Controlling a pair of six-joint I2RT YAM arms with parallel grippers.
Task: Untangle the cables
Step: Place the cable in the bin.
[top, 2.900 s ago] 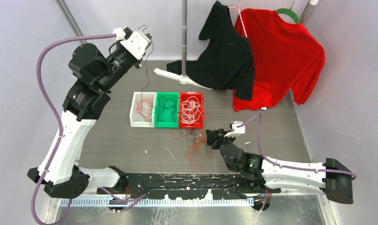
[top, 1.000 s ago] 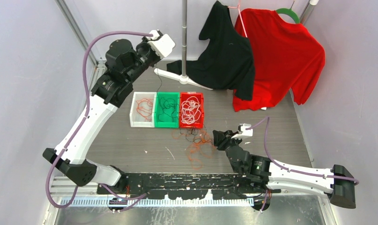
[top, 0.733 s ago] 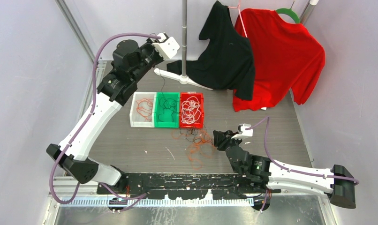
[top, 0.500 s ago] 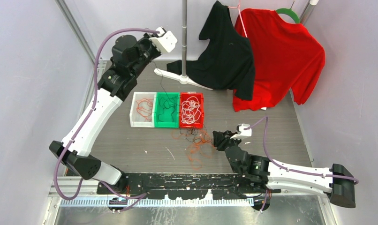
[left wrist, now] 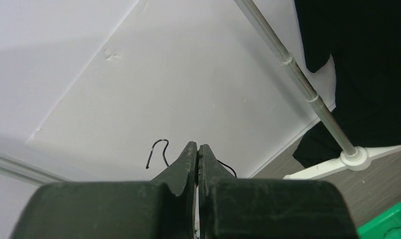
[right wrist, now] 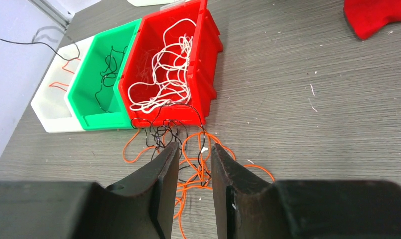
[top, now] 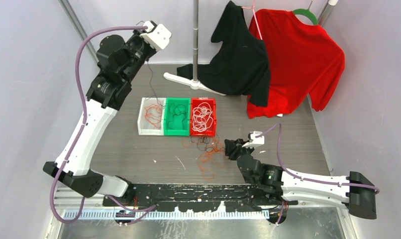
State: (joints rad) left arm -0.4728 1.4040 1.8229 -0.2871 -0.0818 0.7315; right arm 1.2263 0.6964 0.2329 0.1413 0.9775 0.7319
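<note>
Left gripper (left wrist: 197, 147), closed on a black cable (left wrist: 158, 142), holds it high above the table's far-left corner, strand hanging vertically toward the bins (top: 150, 132); right gripper (right wrist: 194, 147), half-open and nearer, aims at the tangle (right wrist: 201, 167) directly ahead, mid-table

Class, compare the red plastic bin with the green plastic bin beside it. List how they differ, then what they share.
Contents: the red plastic bin holds a tangle of thin white cables; the green plastic bin holds thin black cables. Place: the green bin stands in the middle, between the red bin and a white plastic bin; the red bin ends the row. Shared: both are open-topped, the same shape, side by side on the grey table.
</note>
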